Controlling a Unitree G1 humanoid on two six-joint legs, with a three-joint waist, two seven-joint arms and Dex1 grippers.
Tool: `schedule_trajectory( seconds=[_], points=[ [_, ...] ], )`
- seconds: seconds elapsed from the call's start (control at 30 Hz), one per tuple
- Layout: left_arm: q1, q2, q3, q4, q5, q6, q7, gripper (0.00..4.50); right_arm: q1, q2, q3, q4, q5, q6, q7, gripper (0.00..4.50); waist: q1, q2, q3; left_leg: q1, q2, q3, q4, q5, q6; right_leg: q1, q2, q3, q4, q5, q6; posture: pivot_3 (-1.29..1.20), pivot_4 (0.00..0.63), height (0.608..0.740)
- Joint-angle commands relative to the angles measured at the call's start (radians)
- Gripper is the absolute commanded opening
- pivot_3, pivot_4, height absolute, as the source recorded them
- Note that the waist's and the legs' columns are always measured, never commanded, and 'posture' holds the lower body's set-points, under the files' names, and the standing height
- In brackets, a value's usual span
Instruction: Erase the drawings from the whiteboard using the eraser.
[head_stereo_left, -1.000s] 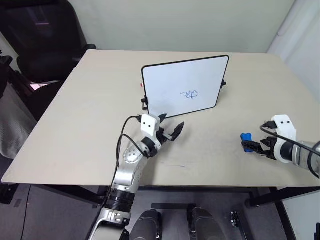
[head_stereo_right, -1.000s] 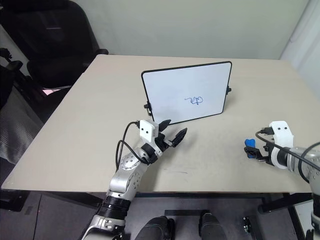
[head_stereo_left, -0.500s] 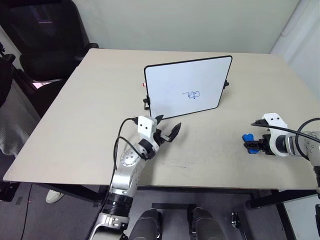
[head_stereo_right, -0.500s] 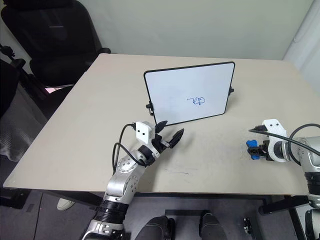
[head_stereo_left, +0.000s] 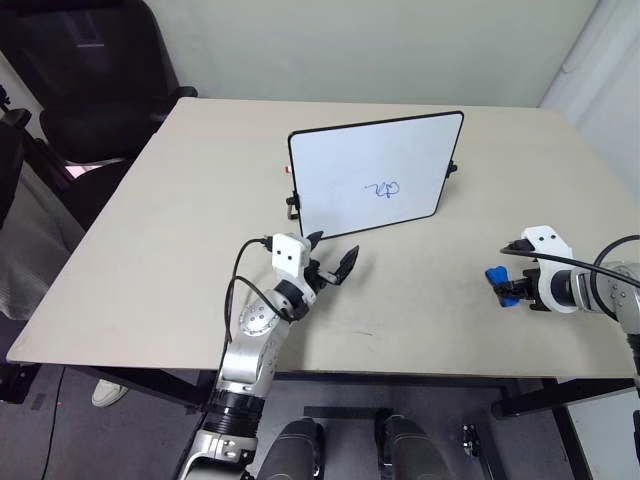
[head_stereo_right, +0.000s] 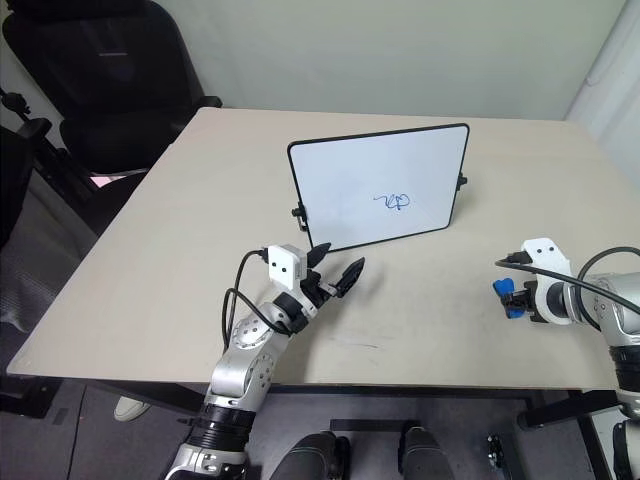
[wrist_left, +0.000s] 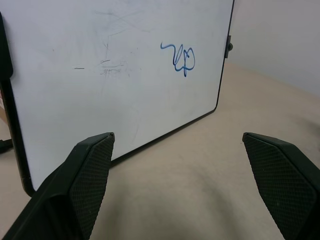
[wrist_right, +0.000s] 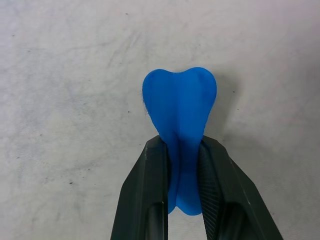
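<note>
The whiteboard (head_stereo_left: 375, 170) stands upright near the middle of the table, black-framed, with small blue drawings (head_stereo_left: 382, 188) right of its centre. In the left wrist view the drawings (wrist_left: 179, 58) sit high on the board. My left gripper (head_stereo_left: 333, 258) is open just in front of the board's lower left corner, not touching it. At the table's right, my right gripper (head_stereo_left: 510, 290) is shut on the bright blue eraser (head_stereo_left: 497, 280). The right wrist view shows the eraser (wrist_right: 180, 112) squeezed between both fingers (wrist_right: 150, 185), its free end bulging just above the tabletop.
A beige table (head_stereo_left: 180, 230) carries everything; its front edge runs close under both arms. A black office chair (head_stereo_left: 90, 70) stands beyond the table's far left corner. A pale wall lies behind the table.
My right gripper's fingers have shut on the eraser, which now looks pinched. The head camera shifted slightly. My left gripper has stayed where it was.
</note>
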Motion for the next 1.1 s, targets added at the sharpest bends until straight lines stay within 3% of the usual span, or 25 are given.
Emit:
schedule_trajectory(
  seconds=[0.03,0.23,0.53,0.7,1.1],
  points=[
    [-0.004,-0.003,-0.002,-0.045,-0.011,-0.001,-0.002,4.50,-0.025,0.011,-0.076,-0.148,0.037,-0.022,0.018,0.44,0.000,0.000,0.000,0.000,0.000,0.000,0.000,0.000,0.000,0.000,0.000,0.000,0.000,0.000,0.000,0.00,0.150,0.740],
    [-0.018,0.003,0.001,-0.027,-0.006,-0.004,-0.005,4.50,-0.179,0.251,-0.166,-0.216,0.054,-0.022,-0.100,0.44,-0.012,0.000,0.000,0.000,0.000,0.000,0.000,0.001,0.000,-0.001,0.001,0.000,0.000,0.001,-0.001,0.00,0.150,0.740],
    [-0.046,0.023,0.017,-0.004,-0.011,-0.004,-0.014,4.50,-0.337,0.569,-0.066,-0.053,-0.090,-0.207,-0.292,0.44,-0.006,0.000,0.000,0.000,0.001,-0.001,0.000,0.003,0.001,-0.003,0.000,-0.001,0.002,0.009,-0.014,0.00,0.150,0.740],
    [-0.048,0.029,0.019,-0.008,-0.014,-0.004,-0.014,4.50,-0.352,0.660,-0.006,0.025,-0.137,-0.297,-0.305,0.44,-0.006,0.001,0.000,-0.001,0.001,0.000,-0.001,0.001,-0.001,-0.005,0.000,-0.001,0.002,0.007,-0.015,0.00,0.150,0.740],
    [-0.044,0.042,0.032,-0.022,-0.019,-0.002,-0.003,4.50,-0.441,0.757,0.039,0.225,-0.201,-0.435,-0.298,0.44,-0.008,0.000,0.000,-0.010,0.001,0.000,0.000,0.004,-0.007,-0.015,0.000,-0.002,0.004,0.007,-0.017,0.00,0.150,0.740]
  ],
)
